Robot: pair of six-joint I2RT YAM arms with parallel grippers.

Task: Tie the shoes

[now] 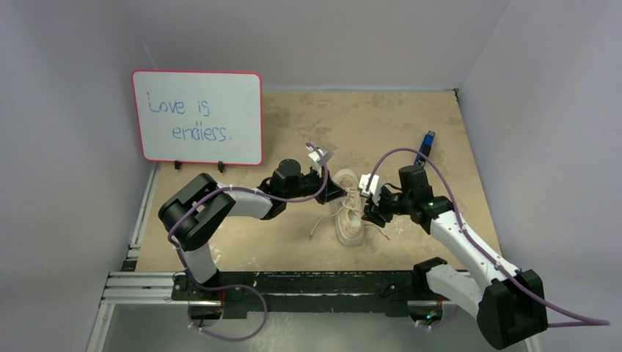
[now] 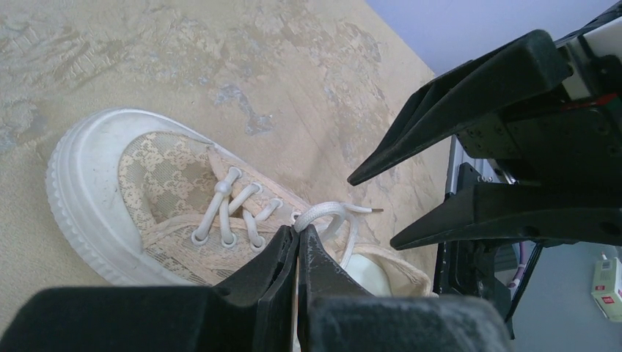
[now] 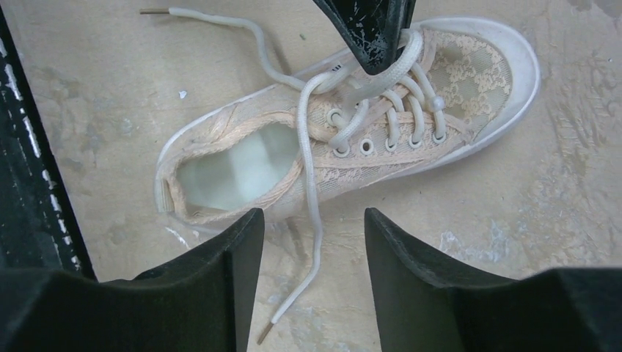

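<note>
At the middle of the tabletop (image 1: 411,132), between the two arms: the sneaker (image 1: 349,213), upright on its sole, toe toward the far wall, heel opening toward the arm bases. The upper is pale pink-beige with a lace-like pattern; the sole and toe cap are light.

The laces (image 3: 312,213) are white, threaded through the eyelets and not tied. One free end runs across the side of the sneaker and lies on the tabletop. The other trails off past the heel side, its tip also on the tabletop.

The left jaws are clenched on a loop of lace just above the top eyelets (the loop shows past the closed tips in the left wrist view). The left arm (image 1: 242,202) reaches in from the left, its tip over the laced part of the sneaker.

The right jaws are spread wide, grasping nothing, poised beside the sneaker on its right. In the right wrist view the loose lace end lies below the gap between them. I cannot tell how high they sit above the tabletop.

Further out, a red-framed whiteboard (image 1: 198,117) with blue handwriting stands at the far left. A small blue object (image 1: 427,143) sits at the far right, too small to identify.
</note>
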